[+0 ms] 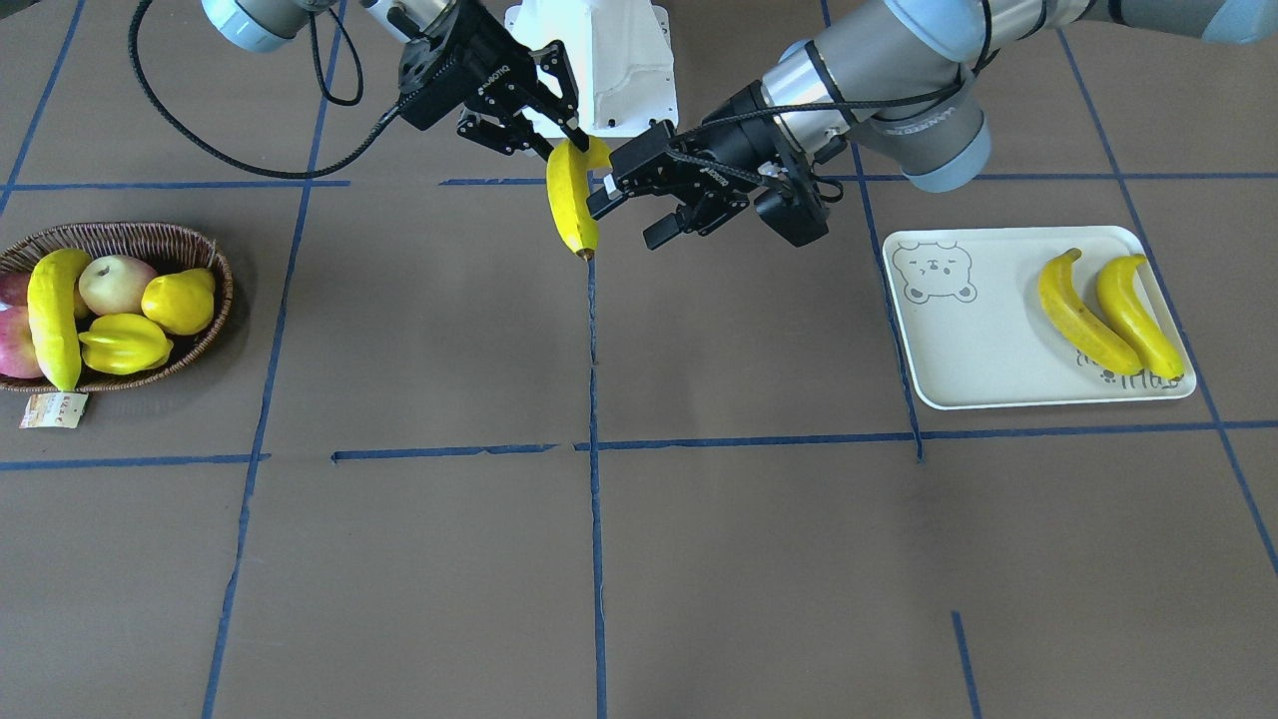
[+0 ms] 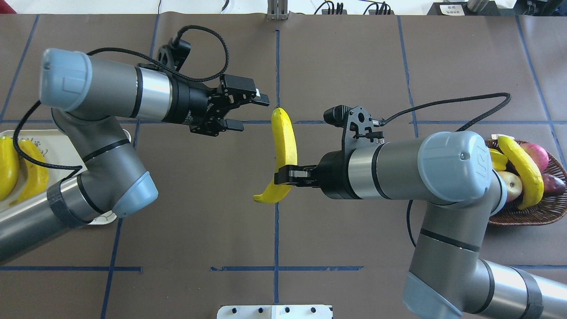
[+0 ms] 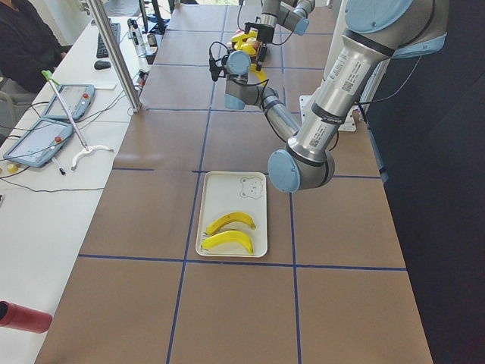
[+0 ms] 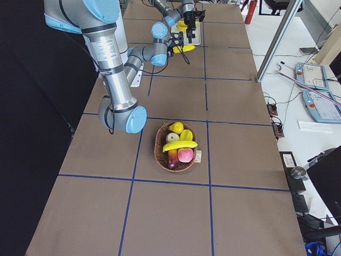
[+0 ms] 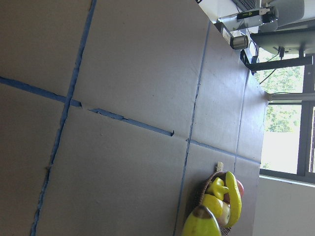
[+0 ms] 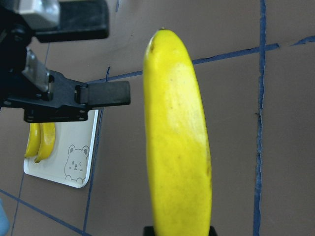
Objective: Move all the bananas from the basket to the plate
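Banana, long, curved and bright yellow (image 2: 285, 141), hangs over the middle of the brown paper-covered worktop (image 2: 199, 199), clamped near its lower end by the right pincer (image 2: 285, 173). From overhead, its long axis runs 12 to 6 o'clock. The left pincer (image 2: 250, 113), jaws apart, waits at 9 o'clock of the free upper end, not touching. The worktop beneath is bare. 2 bananas (image 1: 1083, 315) lie on the cream-white rectangular plate (image 1: 978, 340); 1 banana (image 1: 55, 320) lies in the dark-brown woven wicker basket (image 1: 205, 250).
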`<state>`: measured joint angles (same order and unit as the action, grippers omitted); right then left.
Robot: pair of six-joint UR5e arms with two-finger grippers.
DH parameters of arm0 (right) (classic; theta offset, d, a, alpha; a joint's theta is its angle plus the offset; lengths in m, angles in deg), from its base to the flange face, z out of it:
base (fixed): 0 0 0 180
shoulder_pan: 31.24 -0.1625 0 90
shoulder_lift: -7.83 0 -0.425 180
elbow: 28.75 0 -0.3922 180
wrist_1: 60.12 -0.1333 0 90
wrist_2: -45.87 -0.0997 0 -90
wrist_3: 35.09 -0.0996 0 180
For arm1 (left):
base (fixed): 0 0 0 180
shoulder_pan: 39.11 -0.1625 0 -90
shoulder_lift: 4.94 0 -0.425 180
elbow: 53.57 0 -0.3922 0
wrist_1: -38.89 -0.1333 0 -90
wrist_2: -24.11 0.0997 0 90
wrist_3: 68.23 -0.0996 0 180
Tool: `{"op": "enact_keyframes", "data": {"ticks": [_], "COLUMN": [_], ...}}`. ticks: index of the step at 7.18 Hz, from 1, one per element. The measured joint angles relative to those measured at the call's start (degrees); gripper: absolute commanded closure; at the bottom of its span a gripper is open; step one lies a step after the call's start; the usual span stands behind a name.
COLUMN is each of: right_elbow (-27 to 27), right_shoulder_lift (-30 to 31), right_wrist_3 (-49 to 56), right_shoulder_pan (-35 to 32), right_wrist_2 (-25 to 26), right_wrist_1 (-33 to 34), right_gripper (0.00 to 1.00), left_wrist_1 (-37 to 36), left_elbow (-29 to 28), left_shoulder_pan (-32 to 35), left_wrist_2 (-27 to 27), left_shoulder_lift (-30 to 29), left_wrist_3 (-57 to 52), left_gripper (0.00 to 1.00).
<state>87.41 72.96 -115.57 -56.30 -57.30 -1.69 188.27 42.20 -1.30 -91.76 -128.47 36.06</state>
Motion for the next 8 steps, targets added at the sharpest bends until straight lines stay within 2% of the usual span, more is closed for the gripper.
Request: {"op": "enact_keyframes", "data": {"ticks": [1, 2, 3, 4, 6, 8], "right_elbow": [-0.20, -0.27, -0.27, -0.23, -0.16, 0.27], "right_shoulder_lift": [-0.22, -0.31, -0.36, -0.40, -0.40, -0.38], "right_wrist_3": [-0.02, -0.02, -0.03, -0.03, -0.05, -0.79], "right_shoulder_pan": [0.62, 0.91, 1.01, 1.03, 1.15, 1.22], "right_wrist_2": [0.82, 1.20, 1.31, 1.32, 1.33, 1.35], "right_wrist_1": [-0.04, -0.06, -0.07, -0.07, -0.07, -0.07], "right_gripper": [0.97, 0.97, 0.97, 0.95, 0.00, 0.00], "left_wrist_1": [-0.09, -0.13, -0.16, -0.16, -0.13, -0.14], "left_elbow": [-0.32, -0.68, -0.94, -1.07, -1.20, -1.26], "left_shoulder_pan": [-2.03, -3.38, -4.01, -4.30, -4.37, -4.07], "left_wrist_2": [2.04, 3.37, 3.89, 4.05, 4.06, 4.07], "left_shoulder_lift": [-0.69, -1.06, -1.15, -1.06, -0.76, -0.61], "left_wrist_3": [-0.02, -0.02, -0.03, -0.22, -0.47, -0.58], "left_gripper": [0.04, 0.73, 1.00, 1.00, 1.00, 1.00]}}
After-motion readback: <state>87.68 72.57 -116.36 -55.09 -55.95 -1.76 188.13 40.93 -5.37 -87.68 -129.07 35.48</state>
